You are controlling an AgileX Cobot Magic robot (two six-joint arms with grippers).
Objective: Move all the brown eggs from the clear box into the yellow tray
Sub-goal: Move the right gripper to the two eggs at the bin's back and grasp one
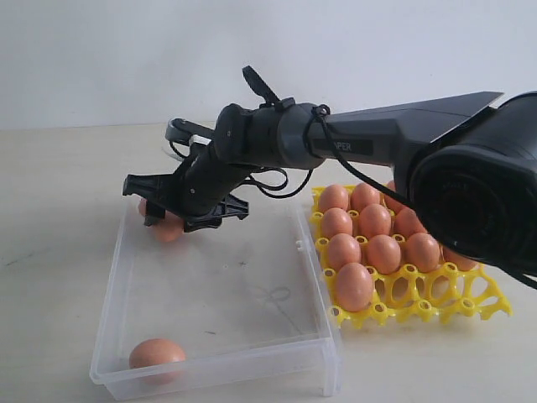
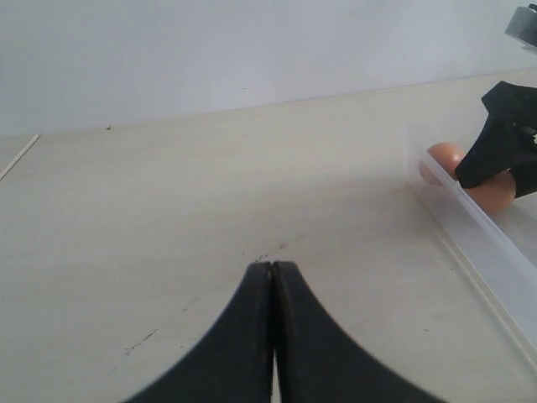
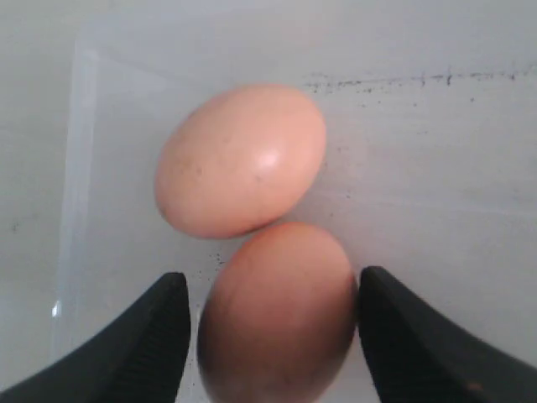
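While most of the smooth orange-brown hen's eggs (image 1: 369,243) already sit in the bright yellow plastic lattice tray (image 1: 419,295) just beside the shallow transparent plastic box (image 1: 252,363), the exterior view shows a lone egg (image 1: 157,353) in the box's corner nearest the camera. The right end effector (image 1: 176,210) hangs over its far corner.

From the left wrist view, the left end effector (image 2: 273,269) is pressed closed and empty above the pale table (image 2: 210,210), outside the box wall.

From the right wrist view, two eggs touch. The wide-spread jaws straddle the nearer egg (image 3: 277,311), just beside its flanks; contact cannot be told. The farther egg (image 3: 242,159) lies beyond. A good grasp would close slowly and evenly across the broadest part, press lightly, then rise straight up to spare the neighbour and clear the box wall.
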